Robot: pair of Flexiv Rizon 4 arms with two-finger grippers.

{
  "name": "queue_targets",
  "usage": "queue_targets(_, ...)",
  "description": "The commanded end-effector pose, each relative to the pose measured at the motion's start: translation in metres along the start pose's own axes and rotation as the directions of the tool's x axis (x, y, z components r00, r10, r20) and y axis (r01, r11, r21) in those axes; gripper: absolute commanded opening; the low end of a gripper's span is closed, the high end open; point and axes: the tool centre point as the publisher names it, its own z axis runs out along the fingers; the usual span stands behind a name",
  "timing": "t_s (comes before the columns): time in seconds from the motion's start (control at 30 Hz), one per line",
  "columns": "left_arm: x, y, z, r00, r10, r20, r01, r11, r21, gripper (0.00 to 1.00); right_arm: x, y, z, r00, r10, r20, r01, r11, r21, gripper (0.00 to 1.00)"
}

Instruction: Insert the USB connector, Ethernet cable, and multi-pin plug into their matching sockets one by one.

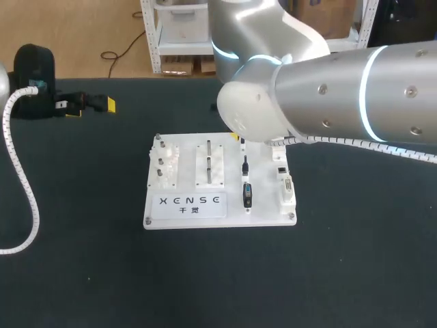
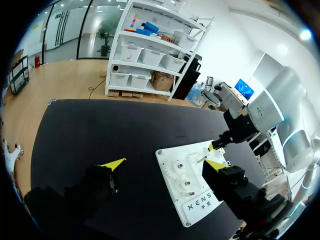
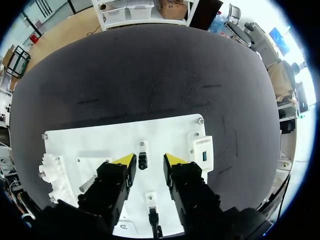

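Small black connector [image 3: 143,161]: stands upright in a holder at the far end of the right-hand column on the flat white plastic board [image 3: 100,140]. It is likely the USB one, but I cannot tell for certain.

Right gripper [image 3: 149,160]: yellow tips straddle the connector, one on each side, a little apart. A gap shows on both sides, so nothing is clamped.

Judgement on handling: light, rigid moulded shell, somewhat slick. Pinch the flat sides of the body low down and squarely, never the metal end, since a tilted grip would jam at the socket.

Square white socket block [image 3: 202,150]: just right of the connector, on the board's right edge.

Two other dark plugs [image 1: 245,164] sit nearer in the same column.

Left gripper [image 2: 164,164]: wide open and empty, well off to the far left over the black table [image 1: 82,260].
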Motion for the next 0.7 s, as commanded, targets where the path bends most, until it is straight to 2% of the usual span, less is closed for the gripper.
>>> queue_targets(0.03,0.000,0.000,0.000,1.000,0.000,0.000,0.000,1.000,0.000,1.00,0.000,0.002,0.001,1.000,-0.002,0.000,0.002,1.000,0.004,0.33)
queue_targets(0.17,0.000,0.000,0.000,1.000,0.000,0.000,0.000,1.000,0.000,1.00,0.000,0.003,0.001,1.000,-0.007,-0.001,0.007,1.000,0.006,0.29)
queue_targets(0.23,0.000,0.000,0.000,1.000,0.000,0.000,0.000,1.000,0.000,1.00,0.000,0.004,0.001,1.000,-0.011,-0.001,0.011,1.000,0.008,0.20)
queue_targets(0.33,0.000,0.000,0.000,1.000,0.000,0.000,0.000,1.000,0.000,1.00,0.000,0.005,0.001,1.000,-0.016,0.002,0.016,1.000,0.008,0.11)
queue_targets(0.37,0.000,0.000,0.000,1.000,0.000,0.000,0.000,1.000,0.000,1.00,0.000,0.005,0.000,1.000,-0.017,0.004,0.017,1.000,0.009,0.02)
queue_targets(0.4,0.000,0.000,0.000,1.000,0.000,0.000,0.000,1.000,0.000,1.00,0.000,0.005,0.000,1.000,-0.018,0.006,0.018,1.000,0.009,0.00)
queue_targets(0.7,0.000,0.000,0.000,1.000,0.000,0.000,0.000,1.000,0.000,1.00,-0.002,0.001,-0.010,0.999,-0.016,0.031,0.016,1.000,-0.008,0.00)
